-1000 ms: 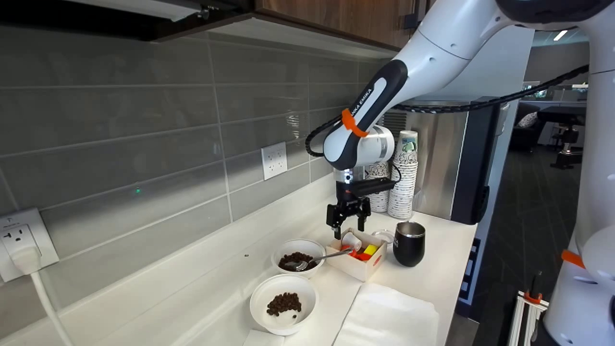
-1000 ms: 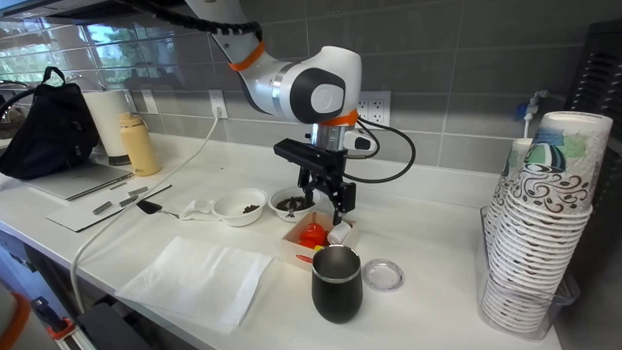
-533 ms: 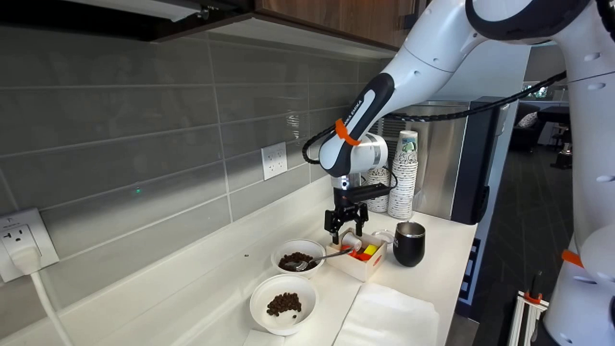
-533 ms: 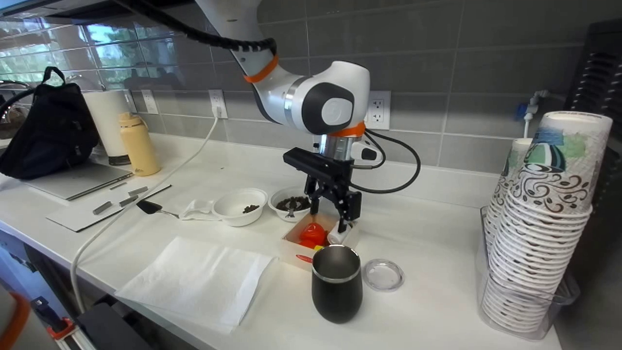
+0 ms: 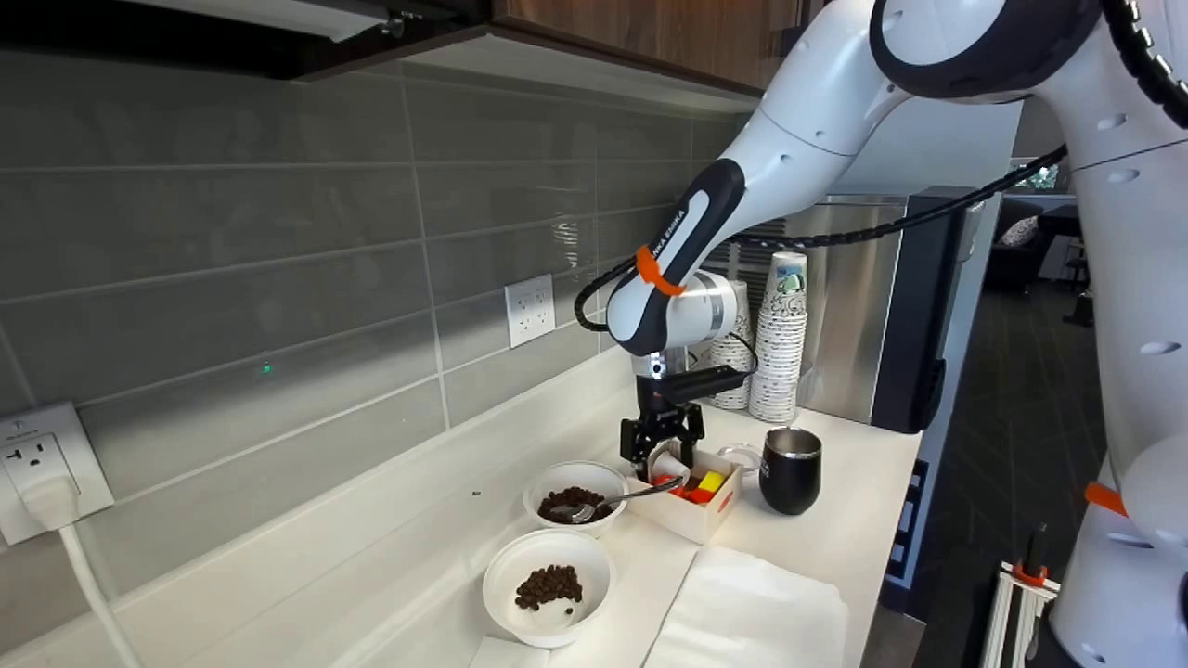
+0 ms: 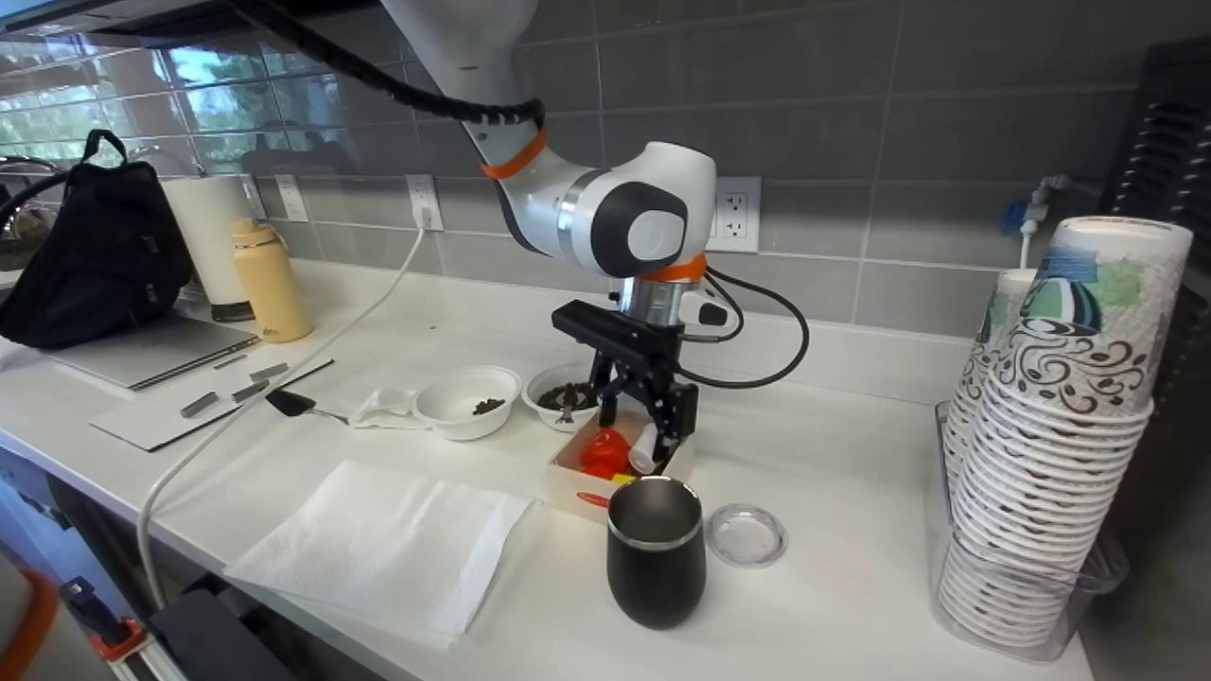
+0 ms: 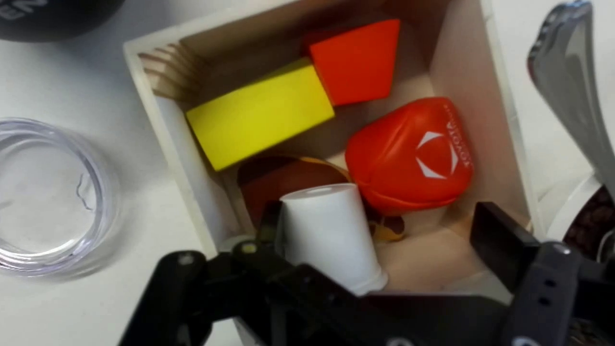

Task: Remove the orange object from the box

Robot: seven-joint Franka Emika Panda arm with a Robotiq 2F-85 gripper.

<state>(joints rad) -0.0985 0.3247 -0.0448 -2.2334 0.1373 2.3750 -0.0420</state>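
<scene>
Evidently our pincer (image 7: 384, 226) is spread, with a white cup-shaped piece (image 7: 331, 235) partly in its gap; the rounded orange object (image 7: 408, 156) lies inside the box (image 7: 475, 86), beyond that gap in the wrist view, so we judge a shift that way must precede any grasp.

– Count under the hand (image 7: 382, 228)?
– One box (image 7: 471, 81). In it: one yellow block (image 7: 262, 113), one red block (image 7: 358, 62), one orange-red rounded piece (image 7: 408, 154), one white cup (image 7: 326, 235).
– Near the hand?
– Two bowls (image 5: 509, 566), one tumbler (image 6: 656, 582), one clear lid (image 6: 747, 536).
– Well apart from it?
– Two paper-cup stacks (image 6: 1031, 511), one bottle (image 6: 272, 288), one bag (image 6: 99, 255).
</scene>
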